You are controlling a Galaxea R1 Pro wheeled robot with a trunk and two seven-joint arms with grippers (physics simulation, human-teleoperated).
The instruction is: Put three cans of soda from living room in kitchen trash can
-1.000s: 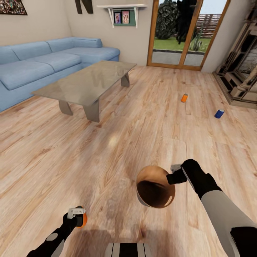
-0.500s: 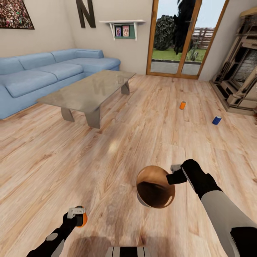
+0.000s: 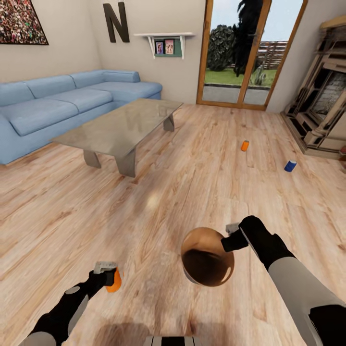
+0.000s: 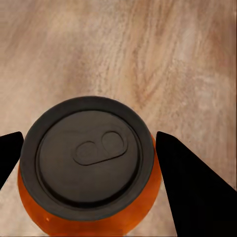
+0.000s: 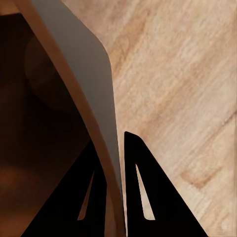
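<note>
My left gripper point(image 3: 109, 275) is shut on an orange soda can point(image 3: 114, 282), held low over the wood floor at the near left; in the left wrist view its grey top point(image 4: 90, 150) sits between my dark fingers point(image 4: 190, 187). My right gripper point(image 3: 229, 238) is shut on the rim of the trash can point(image 3: 206, 257), whose copper inside faces up; the right wrist view shows its pale wall point(image 5: 94, 84) pinched between the fingers point(image 5: 143, 197). A second orange can point(image 3: 245, 145) and a blue can point(image 3: 290, 166) stand on the floor far ahead at the right.
A glass coffee table point(image 3: 120, 127) stands ahead left, with the blue corner sofa point(image 3: 57, 103) behind it. Wood-framed glass doors point(image 3: 240, 53) are set in the far wall. The fireplace point(image 3: 319, 105) is at the right. Open floor lies between me and the two cans.
The head view has tilted up, showing more of the wall. My left arm has swung slightly inward and forward with the orange can. The right arm and trash can barely moved.
</note>
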